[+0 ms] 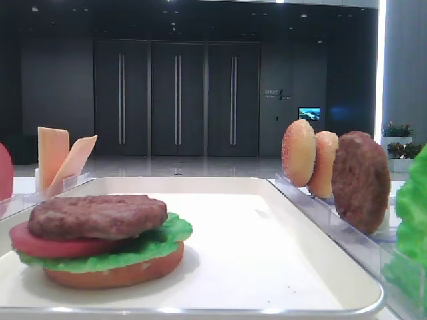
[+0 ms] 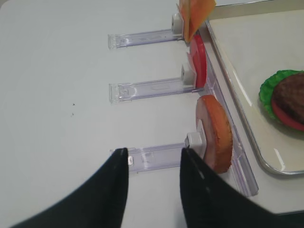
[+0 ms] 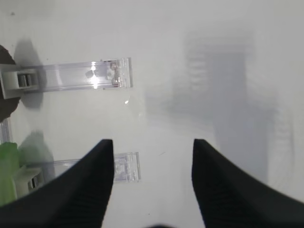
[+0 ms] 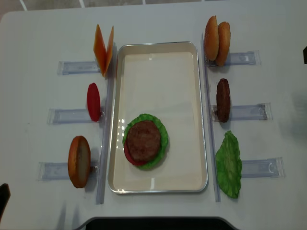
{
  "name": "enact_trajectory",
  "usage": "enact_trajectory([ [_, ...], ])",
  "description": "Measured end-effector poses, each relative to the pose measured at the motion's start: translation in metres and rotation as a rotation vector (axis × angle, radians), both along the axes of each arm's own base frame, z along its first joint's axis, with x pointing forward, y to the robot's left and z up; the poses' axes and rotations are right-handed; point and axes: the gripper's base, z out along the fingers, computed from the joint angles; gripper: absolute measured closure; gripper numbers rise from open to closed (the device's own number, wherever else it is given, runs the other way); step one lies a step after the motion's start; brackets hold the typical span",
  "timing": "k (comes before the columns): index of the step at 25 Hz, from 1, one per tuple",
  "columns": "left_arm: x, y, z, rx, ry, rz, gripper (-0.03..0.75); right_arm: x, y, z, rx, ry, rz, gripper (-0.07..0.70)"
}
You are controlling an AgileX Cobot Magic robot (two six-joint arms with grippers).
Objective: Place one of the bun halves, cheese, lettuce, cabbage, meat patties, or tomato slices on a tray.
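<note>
My right gripper [image 3: 152, 183] hangs with its jaws apart and nothing between them, over bare table [image 3: 199, 57] beside two clear racks [image 3: 90, 76]. My left gripper [image 2: 153, 183] is likewise spread and empty by the near left rack's bun half [image 2: 216, 133]. On the tray [image 4: 158, 72], near end, a meat patty [image 4: 143, 140] tops tomato [image 4: 128, 155], lettuce [image 4: 163, 134] and a bun [image 1: 113, 273].

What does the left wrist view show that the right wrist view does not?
Only the left wrist view shows the off-white rectangular tray, the stacked brown meat patty, the upright tan-orange bun half, the red tomato slice, the pale-orange cheese slices and the open left gripper. Only the right wrist view shows the open right gripper and an edge of the green ruffled lettuce leaf. Both show clear plastic racks on white table.
</note>
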Motion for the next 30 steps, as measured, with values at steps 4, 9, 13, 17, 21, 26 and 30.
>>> enact_trajectory([
  [4, 0.000, 0.000, 0.000, 0.000, 0.000, 0.000, 0.433, -0.015, -0.002, 0.016, -0.018, -0.069, -0.006, 0.273],
  [9, 0.000, 0.000, 0.000, 0.000, 0.000, 0.000, 0.433, -0.049, -0.001, 0.046, -0.044, -0.216, -0.016, 0.273],
  [13, 0.000, 0.000, 0.000, 0.000, 0.000, 0.000, 0.433, -0.092, 0.000, 0.073, -0.056, -0.381, -0.029, 0.273],
  [17, 0.000, 0.000, 0.000, 0.000, 0.000, 0.000, 0.433, -0.144, 0.003, 0.094, -0.061, -0.563, -0.044, 0.273],
  [21, 0.000, 0.000, 0.000, 0.000, 0.000, 0.000, 0.433, -0.186, 0.006, 0.091, -0.065, -0.674, -0.047, 0.273],
  [26, 0.000, 0.000, 0.000, 0.000, 0.000, 0.000, 0.433, -0.222, 0.008, 0.064, -0.068, -0.733, -0.048, 0.274],
  [30, 0.000, 0.000, 0.000, 0.000, 0.000, 0.000, 0.433, -0.233, 0.009, 0.034, -0.067, -0.719, -0.049, 0.275],
])
